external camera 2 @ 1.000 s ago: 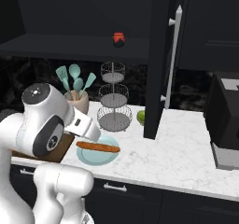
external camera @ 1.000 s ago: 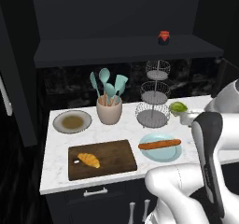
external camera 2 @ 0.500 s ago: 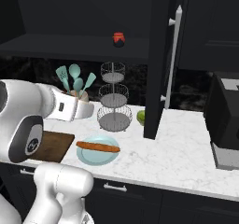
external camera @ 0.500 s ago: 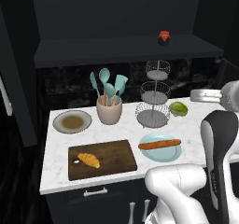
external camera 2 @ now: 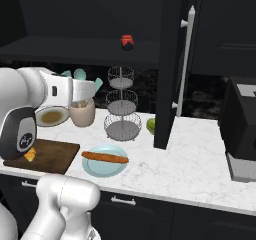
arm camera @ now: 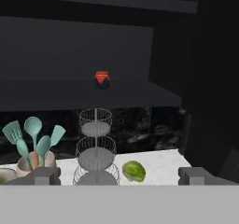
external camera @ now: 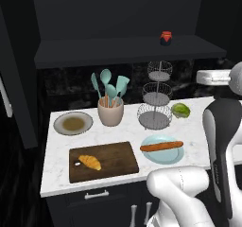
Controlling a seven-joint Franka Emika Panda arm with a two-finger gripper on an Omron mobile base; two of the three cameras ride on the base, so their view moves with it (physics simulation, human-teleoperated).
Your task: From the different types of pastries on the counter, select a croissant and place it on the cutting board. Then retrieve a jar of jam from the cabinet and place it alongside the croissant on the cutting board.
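While the croissant (external camera: pixel 90 162) lies on the cutting board (external camera: pixel 113 156) near the counter's (external camera: pixel 61 174) front left corner, close to the board's small pale hole, the jar of jam (external camera: pixel 166 38) stands alone on the cabinet (external camera: pixel 118 13) shelf, toward its right end and above the wire stand (external camera: pixel 155 100). The counter is white marble with faint veins, set against a black back wall over dark drawers with silver handles. At its back left sits a round grey plate (external camera: pixel 73 123); beside it a beige cup of teal utensils (external camera: pixel 110 109). The three-tier wire stand rises mid-counter near the back edge, with a green vegetable (external camera: pixel 180 110) just to its right. In front of the stand a light blue plate (external camera: pixel 163 150) carries the long stick pastry (external camera: pixel 161 146). An open black cabinet door (external camera 2: pixel 170 64) hangs at the right. The gripper (arm camera: pixel 119 176) is raised level with the stand, facing the shelf and jar from well apart, its fingers (arm camera: pixel 45 175) spread wide and grasping nothing.
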